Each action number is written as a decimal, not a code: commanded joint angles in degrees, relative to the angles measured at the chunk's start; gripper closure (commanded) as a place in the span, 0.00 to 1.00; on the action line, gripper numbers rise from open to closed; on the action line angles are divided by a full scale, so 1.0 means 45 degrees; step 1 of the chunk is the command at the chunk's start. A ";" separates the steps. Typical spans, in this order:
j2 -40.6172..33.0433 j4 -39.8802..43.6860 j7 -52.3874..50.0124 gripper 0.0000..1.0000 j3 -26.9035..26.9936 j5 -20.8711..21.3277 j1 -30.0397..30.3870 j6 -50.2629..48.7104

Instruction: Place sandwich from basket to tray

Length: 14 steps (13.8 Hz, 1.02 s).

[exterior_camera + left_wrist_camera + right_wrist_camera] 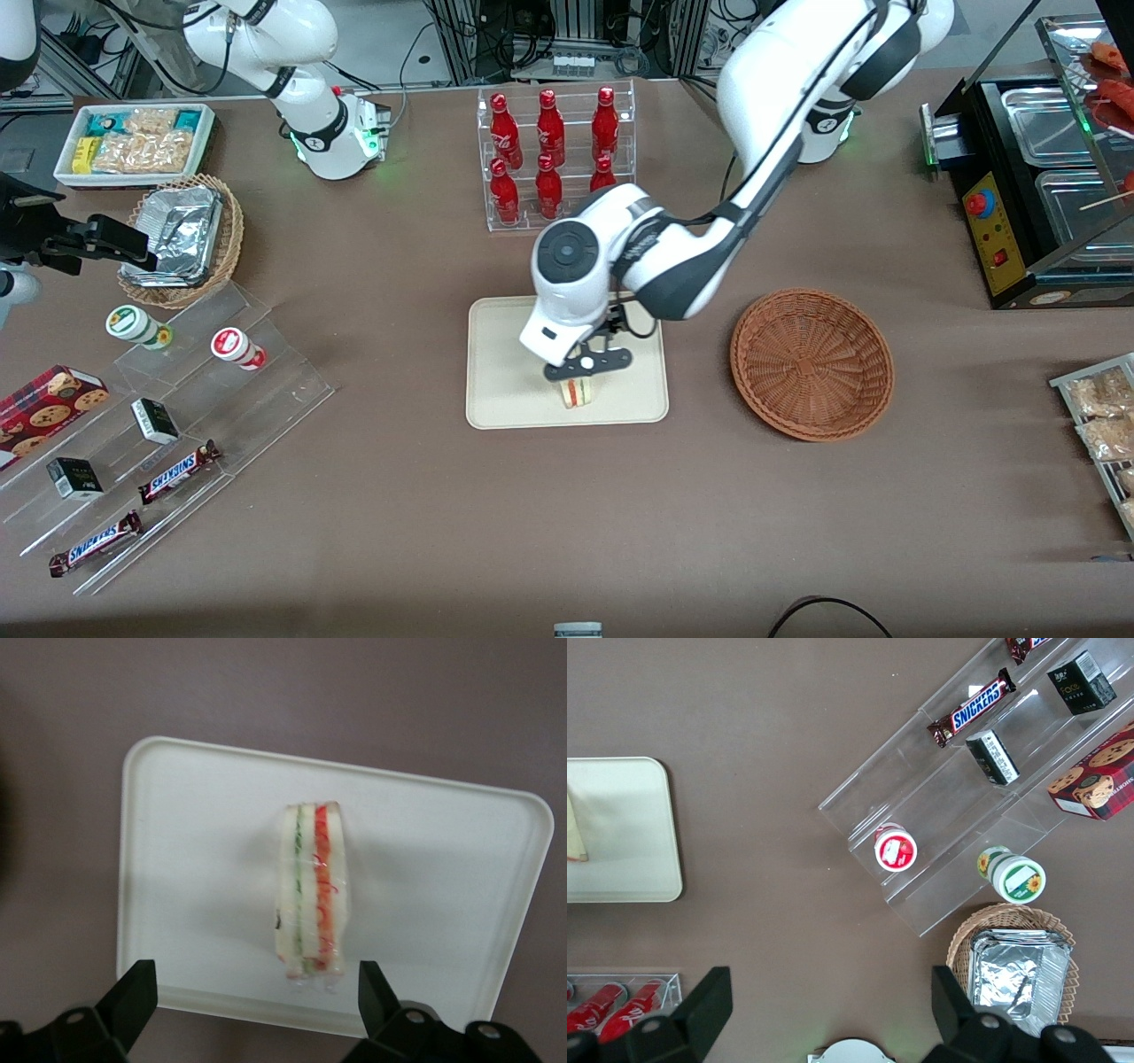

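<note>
Sandwich lies on the tray, gripper spread wide above it.

The flat cream-white rectangular tray [505, 390] sits beside the round reddish-brown woven wicker basket [811, 363], the two apart on the brown table [532, 514]. The small triangular sandwich [311, 890] of white bread with red and green filling rests on the tray, touched by neither finger. The left arm's black two-finger gripper [586, 365] hovers released directly over it.

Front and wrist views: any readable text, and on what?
"SNICKERS": bar on the clear stand.
"SNICKERS": second bar, nearer the camera.
Bottles, cups, small boxes, cookie box: print unreadable.
Sandwich, tray, basket: none.
Pincer open above the sandwich.
</note>
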 commanded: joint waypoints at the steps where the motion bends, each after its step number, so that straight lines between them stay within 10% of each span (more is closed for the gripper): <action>1: -0.1419 -0.1106 0.0768 0.00 0.0059 -0.0306 0.0985 -0.0935; 14: -0.6344 -0.6090 0.8813 0.00 -0.0019 -0.1165 0.5637 -0.1464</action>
